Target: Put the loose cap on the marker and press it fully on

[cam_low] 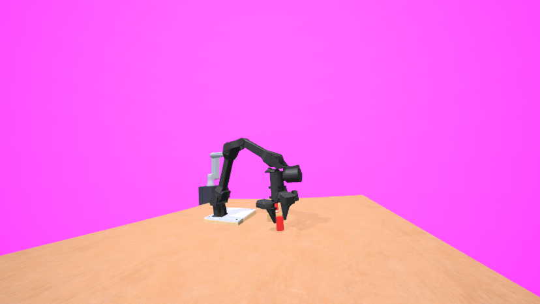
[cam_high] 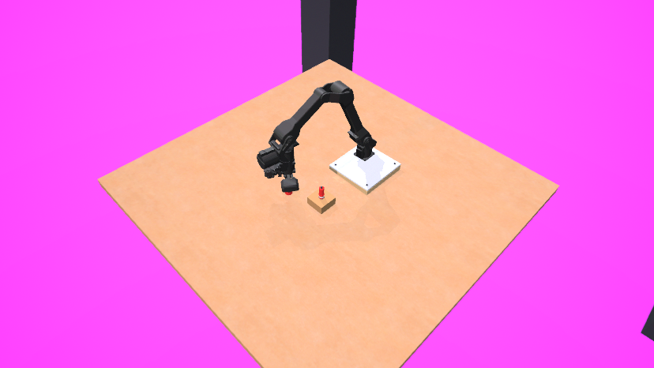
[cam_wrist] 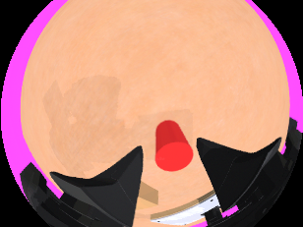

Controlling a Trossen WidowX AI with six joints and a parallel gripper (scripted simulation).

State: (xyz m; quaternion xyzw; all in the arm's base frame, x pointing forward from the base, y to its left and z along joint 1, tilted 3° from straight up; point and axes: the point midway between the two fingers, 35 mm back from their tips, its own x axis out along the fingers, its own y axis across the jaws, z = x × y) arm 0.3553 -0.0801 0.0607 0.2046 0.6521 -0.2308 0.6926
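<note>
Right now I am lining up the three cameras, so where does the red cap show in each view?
Top: the cap is only a red sliver under the claw, left of the holder block.
Exterior: it stands on the table, between the open claw's fingers, mid-frame.
Wrist: a red cylinder, centre-low, between the two dark fingers.
Shared landmark: the claw straddling the cap.

The table (cam_high: 411,274) has a matt, faintly mottled tan surface like fibreboard or pale wood, and the block (cam_high: 321,203) shows the same dull wood-like tan. The cap (cam_wrist: 172,145) and the marker (cam_high: 321,190) look like smooth red plastic with a soft sheen. The arm (cam_high: 311,107) and gripper (cam_wrist: 172,171) are matt black like plastic, standing on a smooth, slightly glossy white plate (cam_high: 381,171).
</note>
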